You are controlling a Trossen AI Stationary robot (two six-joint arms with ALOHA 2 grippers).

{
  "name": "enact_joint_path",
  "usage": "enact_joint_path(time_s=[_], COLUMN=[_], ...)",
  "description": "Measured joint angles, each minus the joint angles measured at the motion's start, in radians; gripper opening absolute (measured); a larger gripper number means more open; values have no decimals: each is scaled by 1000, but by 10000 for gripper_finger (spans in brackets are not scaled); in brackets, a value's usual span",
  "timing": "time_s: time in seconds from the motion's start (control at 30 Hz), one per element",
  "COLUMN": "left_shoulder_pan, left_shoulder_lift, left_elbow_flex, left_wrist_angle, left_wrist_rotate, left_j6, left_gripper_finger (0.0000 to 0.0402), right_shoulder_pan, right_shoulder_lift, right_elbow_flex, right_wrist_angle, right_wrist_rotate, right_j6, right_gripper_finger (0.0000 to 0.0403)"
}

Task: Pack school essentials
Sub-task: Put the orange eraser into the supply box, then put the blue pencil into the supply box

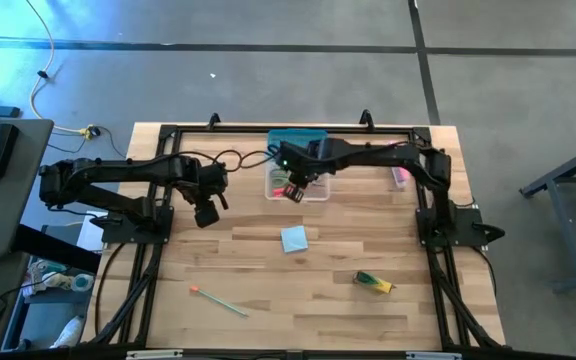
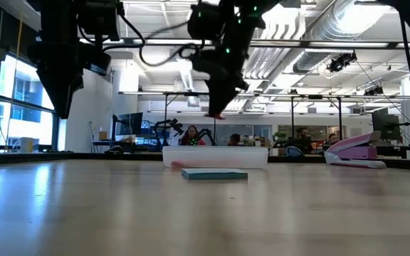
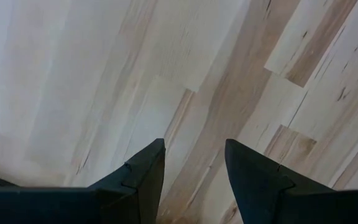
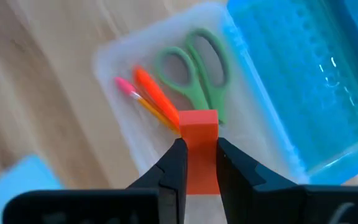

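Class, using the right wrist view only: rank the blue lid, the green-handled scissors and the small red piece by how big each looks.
1. blue lid
2. green-handled scissors
3. small red piece, held in the right claw nearest the camera, so it looks enlarged; the ranking against the scissors is unsure.

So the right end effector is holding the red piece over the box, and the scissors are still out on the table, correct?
Not quite. The right wrist view shows the scissors already in the box. The right end effector does hold the red piece over it.
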Motion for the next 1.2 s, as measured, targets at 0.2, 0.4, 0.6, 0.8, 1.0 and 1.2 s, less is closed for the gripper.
enact_joint_path(time_s=[0.2,0.4,0.6,0.8,1.0,1.2], left_shoulder_pan=[0,0,0,0,-1,-90], left_shoulder_lift=[0,0,0,0,0,0], left_elbow_flex=[0,0,0,0,0,0], left_wrist_angle=[0,1,1,2,0,-11], left_wrist_rotate=[12,42,56,56,101,202], left_j6=[43,60,111,132,133,199], left_gripper_finger=[156,156,156,156,156,156], right_shoulder_pan=[-49,-75,-106,-137,-155,-148], right_shoulder_lift=[60,100,110,110,82,-5], right_elbow_flex=[0,-2,-4,5,5,5], right_wrist_angle=[-3,-20,-37,-82,-120,-113], right_wrist_rotate=[-30,-32,-61,-82,-113,-91], right_j6=[-100,-126,-87,10,86,115], right_gripper_finger=[55,55,70,146,202,199])
